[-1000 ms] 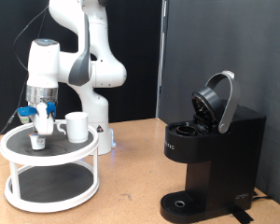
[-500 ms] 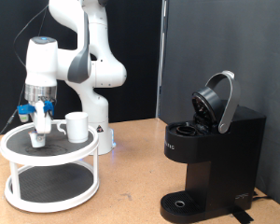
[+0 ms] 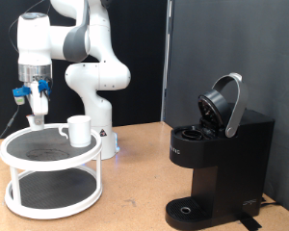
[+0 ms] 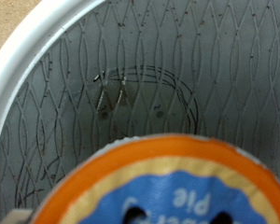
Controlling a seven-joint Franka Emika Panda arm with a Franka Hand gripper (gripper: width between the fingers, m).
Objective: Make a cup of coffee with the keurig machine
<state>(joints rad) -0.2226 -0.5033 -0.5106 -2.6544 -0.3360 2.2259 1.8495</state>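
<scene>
My gripper (image 3: 37,119) hangs above the exterior view's left part of the white two-tier stand (image 3: 50,165) and is shut on a small coffee pod. The pod's orange rim and blue top (image 4: 165,192) fill the wrist view close up, with the stand's mesh top (image 4: 131,84) below it. The white cup (image 3: 78,130) stands upright on the stand's top tier, just right of the gripper in the exterior view. The black keurig machine (image 3: 218,159) stands on the table at the exterior view's right with its rounded lid (image 3: 224,104) tilted open.
The stand has a raised white rim (image 4: 28,56) and a lower tier (image 3: 48,192). The robot's white base (image 3: 101,115) stands behind the stand. Wooden table (image 3: 135,183) lies between the stand and the machine. A black curtain is behind.
My gripper has risen from the stand's top tier with the pod in it and moved slightly to the exterior view's left. The cup and the machine have not moved.
</scene>
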